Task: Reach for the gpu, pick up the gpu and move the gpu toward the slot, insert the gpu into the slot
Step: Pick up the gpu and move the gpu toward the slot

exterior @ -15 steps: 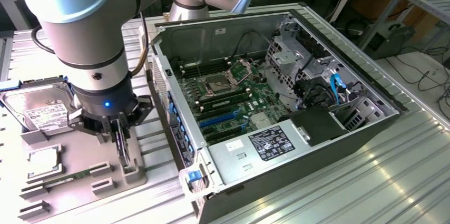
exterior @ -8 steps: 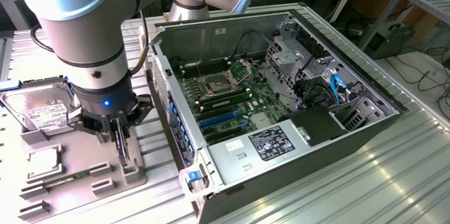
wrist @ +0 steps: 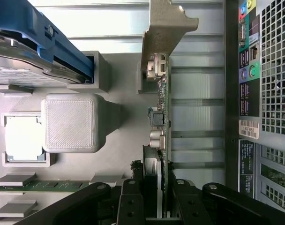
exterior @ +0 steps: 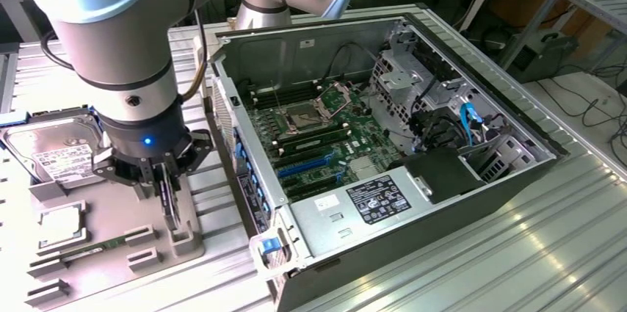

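Observation:
The gpu (exterior: 170,213) hangs thin edge-on from my gripper just above a grey holder (exterior: 181,242) at the exterior view's left. In the wrist view the gpu (wrist: 162,122) shows its green board edge, part of the black fan shroud and the silver end bracket (wrist: 167,28). My gripper (exterior: 164,191) reaches down over the card, and its black fingers (wrist: 133,197) press against both faces, so it is shut on the card. The blue slot (exterior: 299,167) lies on the motherboard inside the open computer case (exterior: 509,172), to the exterior view's right of the card.
On the grey fixture (exterior: 117,213) lie a hard drive (exterior: 59,154) in a blue caddy (wrist: 48,42), a square processor (exterior: 61,224) and a green memory stick (exterior: 98,247). The case's rear panel (wrist: 269,93) stands close beside the card. Everything else rests on a ribbed metal table (exterior: 548,238).

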You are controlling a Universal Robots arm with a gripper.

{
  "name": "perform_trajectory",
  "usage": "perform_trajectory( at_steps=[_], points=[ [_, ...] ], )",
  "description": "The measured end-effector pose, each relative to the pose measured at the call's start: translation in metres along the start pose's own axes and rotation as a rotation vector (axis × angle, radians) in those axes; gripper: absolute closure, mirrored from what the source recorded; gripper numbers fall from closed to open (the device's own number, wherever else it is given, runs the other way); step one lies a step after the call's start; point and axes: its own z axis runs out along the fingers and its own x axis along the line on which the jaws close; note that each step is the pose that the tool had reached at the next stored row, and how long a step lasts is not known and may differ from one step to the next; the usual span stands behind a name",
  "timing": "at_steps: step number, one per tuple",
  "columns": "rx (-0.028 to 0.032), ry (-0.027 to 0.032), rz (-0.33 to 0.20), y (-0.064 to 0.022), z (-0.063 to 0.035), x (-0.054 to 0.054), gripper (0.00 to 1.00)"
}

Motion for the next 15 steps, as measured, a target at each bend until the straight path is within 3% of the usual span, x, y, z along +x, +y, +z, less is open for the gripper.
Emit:
perform_trajectory(
  at_steps=[15],
  points=[
    [0.0,0.0,0.0,0.0004,-0.0092,0.0001,0.72]
  ],
)
